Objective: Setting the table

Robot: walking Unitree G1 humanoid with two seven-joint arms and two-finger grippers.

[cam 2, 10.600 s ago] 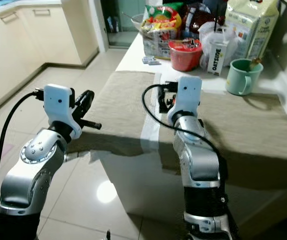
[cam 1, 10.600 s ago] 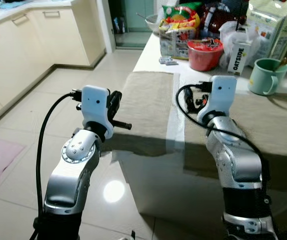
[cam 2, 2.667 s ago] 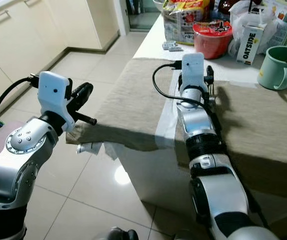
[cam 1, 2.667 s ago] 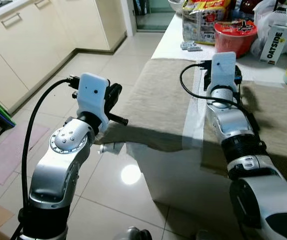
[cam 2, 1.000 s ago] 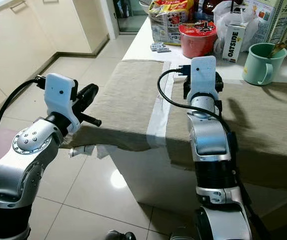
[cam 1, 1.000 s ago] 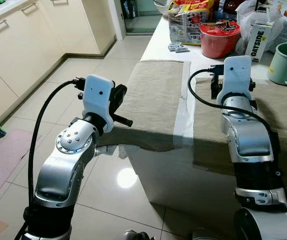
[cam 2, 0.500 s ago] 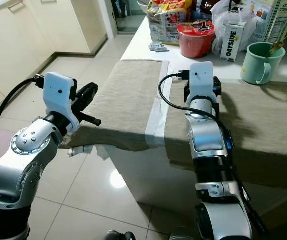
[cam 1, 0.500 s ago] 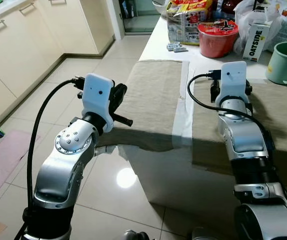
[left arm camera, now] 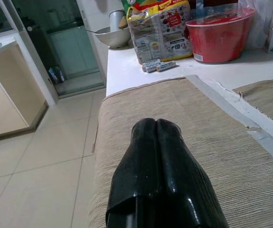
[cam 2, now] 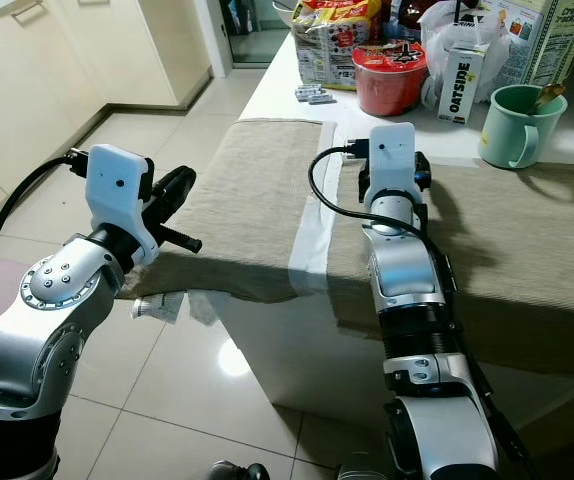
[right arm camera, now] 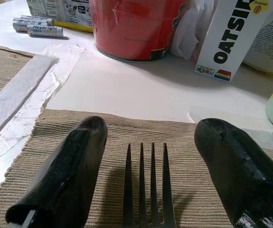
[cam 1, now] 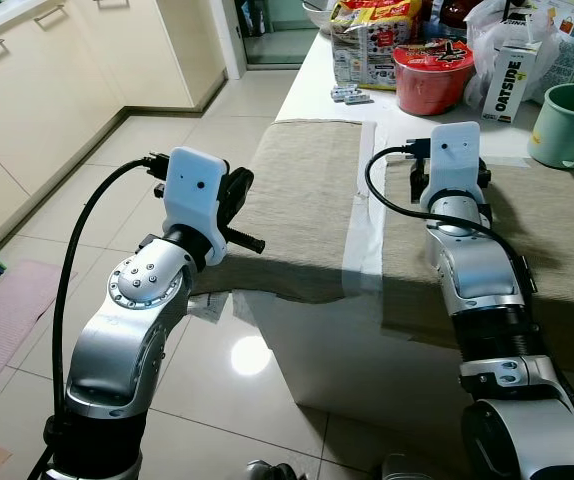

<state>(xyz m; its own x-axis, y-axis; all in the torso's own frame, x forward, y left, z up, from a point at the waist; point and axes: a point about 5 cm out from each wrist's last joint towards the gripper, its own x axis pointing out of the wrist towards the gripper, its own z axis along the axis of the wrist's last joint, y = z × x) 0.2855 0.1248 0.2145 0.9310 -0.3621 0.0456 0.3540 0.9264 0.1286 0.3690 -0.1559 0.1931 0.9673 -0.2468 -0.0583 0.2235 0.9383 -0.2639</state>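
A silver fork lies on the right beige placemat, tines toward the red bowl. My right gripper is open and low over this mat, one black finger on either side of the fork, not touching it. In the head views its white wrist housing covers the fingers. My left gripper is shut and holds nothing. It hovers at the near left edge of the left placemat.
Behind the mats on the white table stand a red bowl, an Oatside carton, snack bags, batteries and a green mug. Cabinets line the left. Crumpled paper sticks out from under the left placemat at the table's near edge.
My right wrist has shifted slightly to the left over the right placemat. The left arm has stayed where it was.
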